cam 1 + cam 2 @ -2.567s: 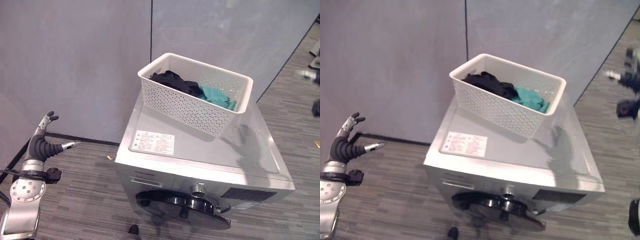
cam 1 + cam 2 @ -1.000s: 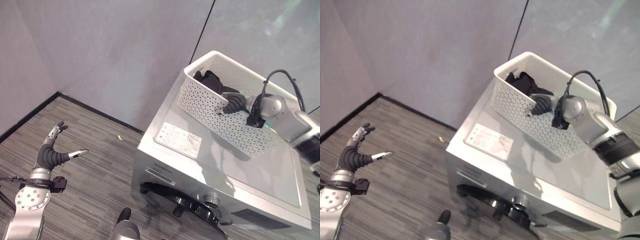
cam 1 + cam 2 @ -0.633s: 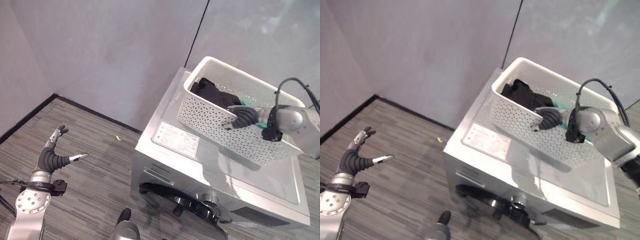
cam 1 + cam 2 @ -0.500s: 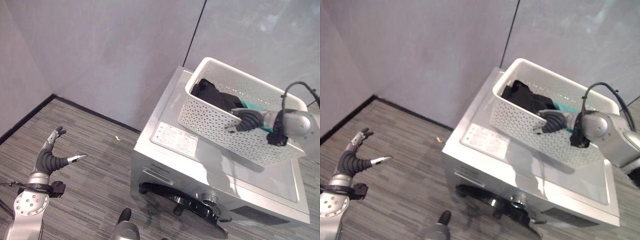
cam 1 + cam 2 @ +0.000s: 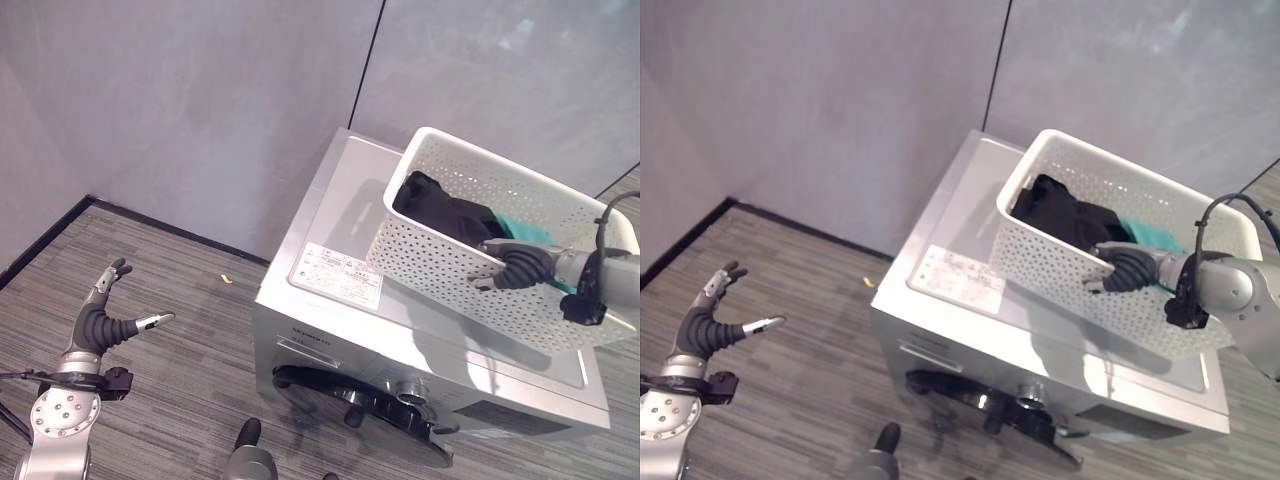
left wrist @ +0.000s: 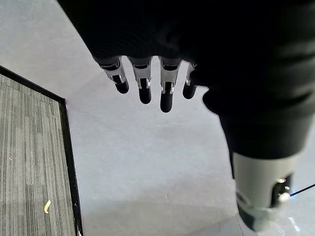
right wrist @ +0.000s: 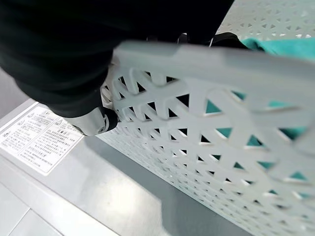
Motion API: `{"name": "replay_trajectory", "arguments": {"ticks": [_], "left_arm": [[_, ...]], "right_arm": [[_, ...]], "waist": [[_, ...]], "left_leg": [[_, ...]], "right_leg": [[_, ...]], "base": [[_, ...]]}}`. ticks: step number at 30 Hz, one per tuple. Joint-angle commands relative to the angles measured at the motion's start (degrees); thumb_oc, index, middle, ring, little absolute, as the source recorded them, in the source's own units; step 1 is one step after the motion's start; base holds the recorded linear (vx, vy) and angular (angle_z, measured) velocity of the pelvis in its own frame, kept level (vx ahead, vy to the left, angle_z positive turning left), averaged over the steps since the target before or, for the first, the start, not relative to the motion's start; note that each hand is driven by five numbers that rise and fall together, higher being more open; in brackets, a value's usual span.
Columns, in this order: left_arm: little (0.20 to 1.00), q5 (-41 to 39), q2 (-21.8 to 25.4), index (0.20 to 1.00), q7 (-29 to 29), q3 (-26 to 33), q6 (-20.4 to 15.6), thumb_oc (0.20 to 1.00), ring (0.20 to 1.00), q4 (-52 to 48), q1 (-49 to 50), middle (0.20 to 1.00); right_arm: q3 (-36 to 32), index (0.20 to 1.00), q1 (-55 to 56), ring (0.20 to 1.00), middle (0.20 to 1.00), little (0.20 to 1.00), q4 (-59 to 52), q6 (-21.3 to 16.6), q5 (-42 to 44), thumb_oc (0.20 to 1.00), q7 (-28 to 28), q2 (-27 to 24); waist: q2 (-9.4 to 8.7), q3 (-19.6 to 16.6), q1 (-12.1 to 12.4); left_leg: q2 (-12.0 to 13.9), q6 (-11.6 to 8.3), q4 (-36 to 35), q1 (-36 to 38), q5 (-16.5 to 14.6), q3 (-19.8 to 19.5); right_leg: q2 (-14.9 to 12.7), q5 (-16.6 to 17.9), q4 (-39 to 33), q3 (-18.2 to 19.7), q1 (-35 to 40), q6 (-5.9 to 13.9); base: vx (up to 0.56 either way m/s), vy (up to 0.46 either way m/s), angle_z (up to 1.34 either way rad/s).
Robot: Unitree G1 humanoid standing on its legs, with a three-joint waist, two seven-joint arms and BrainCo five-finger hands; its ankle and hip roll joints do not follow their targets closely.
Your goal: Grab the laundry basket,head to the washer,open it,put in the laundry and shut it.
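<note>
While tilted atop washer [image 5: 330,240], laundry basket [image 5: 440,255] gripped at near rim by right robot hand [image 5: 515,268]; left robot hand [image 5: 100,320] released, fingers spread.

White perforated basket [image 5: 450,260], silver washer [image 5: 330,250]

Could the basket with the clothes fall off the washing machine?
It might. The right hand grips only one long rim of the white basket, so one hand carries it alone and it could tip. If it tips, the black clothes and the teal cloth could spill onto the floor. The left hand hangs open far off over the floor, too far to catch it. The washer has its door open below.
</note>
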Motion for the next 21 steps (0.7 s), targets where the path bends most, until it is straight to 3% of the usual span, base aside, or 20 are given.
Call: {"name": "replay_trajectory", "arguments": {"ticks": [1, 9, 10, 11, 12, 13, 21], "left_arm": [[1.000, 1.2, 1.1, 1.000, 0.2, 0.1, -2.8, 1.000, 1.000, -3.5, 0.5, 1.000], [1.000, 1.3, 1.2, 1.000, 0.3, -0.4, -2.7, 1.000, 1.000, -3.5, 0.2, 1.000], [1.000, 1.4, 1.1, 1.000, 0.5, -0.3, -2.7, 1.000, 1.000, -3.4, 0.2, 1.000], [1.000, 1.4, 1.1, 1.000, 0.5, -0.3, -2.7, 1.000, 1.000, -3.4, 0.2, 1.000], [1.000, 1.4, 1.1, 1.000, 0.6, -0.4, -2.7, 1.000, 1.000, -3.3, 0.0, 1.000], [1.000, 1.3, 1.0, 1.000, 0.7, -0.2, -2.7, 1.000, 1.000, -3.2, 0.0, 1.000], [1.000, 0.8, 1.5, 1.000, 2.1, -0.9, -2.3, 1.000, 1.000, -1.8, -1.8, 1.000]], "right_arm": [[1.6, 0.200, -0.2, 0.200, 0.200, 0.200, 2.6, 0.5, 1.9, 0.200, 0.9, -4.9], [7.6, 0.200, -6.8, 0.200, 0.200, 0.200, 4.5, 0.3, 1.7, 0.200, 0.4, -3.3], [7.6, 0.498, -7.5, 0.498, 0.498, 0.498, 5.1, 0.4, 1.2, 0.498, -0.4, -2.9], [7.7, 0.498, -7.6, 0.498, 0.498, 0.498, 5.2, 0.3, 1.1, 0.498, -0.5, -2.9], [7.5, 0.831, -7.9, 0.831, 0.831, 0.831, 5.9, 0.3, 0.8, 0.831, -1.0, -2.6], [7.2, 1.000, -8.2, 1.000, 1.000, 1.000, 6.6, 0.1, 0.3, 1.000, -1.6, -2.2], [2.1, 1.000, -8.7, 1.000, 1.000, 1.000, 13.8, 0.8, -0.3, 1.000, -6.5, 0.7]], "waist": [[1.04, -4.5, 0.3], [0.82, -4.6, 0.8], [0.82, -4.7, 0.9], [0.81, -4.7, 0.9], [0.88, -4.7, 0.9], [0.97, -4.8, 0.7], [1.17, -5.5, 0.4]], "left_leg": [[5.1, 0.67, 3.5, 2.7, -10.0, -0.7], [5.2, 0.69, 3.5, 2.7, -9.9, -0.8], [5.2, 0.72, 3.4, 2.7, -10.0, -0.8], [5.2, 0.72, 3.4, 2.8, -10.0, -0.8], [5.2, 0.74, 3.4, 2.8, -10.0, -0.9], [5.1, 0.80, 3.4, 2.8, -10.0, -0.9], [5.0, 1.01, 3.6, 3.1, -10.4, -0.8]], "right_leg": [[-1.8, -0.3, 3.3, -3.7, -4.6, 0.72], [-1.6, -0.3, 3.3, -3.8, -4.5, 0.66], [-1.6, -0.3, 3.3, -3.9, -4.4, 0.66], [-1.6, -0.3, 3.3, -3.9, -4.4, 0.66], [-1.6, -0.3, 3.4, -3.9, -4.4, 0.65], [-1.7, -0.3, 3.4, -3.8, -4.4, 0.65], [-1.8, -0.3, 3.6, -3.5, -4.3, 0.69]], "base": [[0.00, 0.000, 0.00], [0.00, 0.000, 0.00], [0.00, 0.000, 0.00], [0.00, 0.000, 0.00], [0.00, 0.000, 0.00], [0.00, 0.000, 0.00], [0.00, 0.000, 0.00]]}}
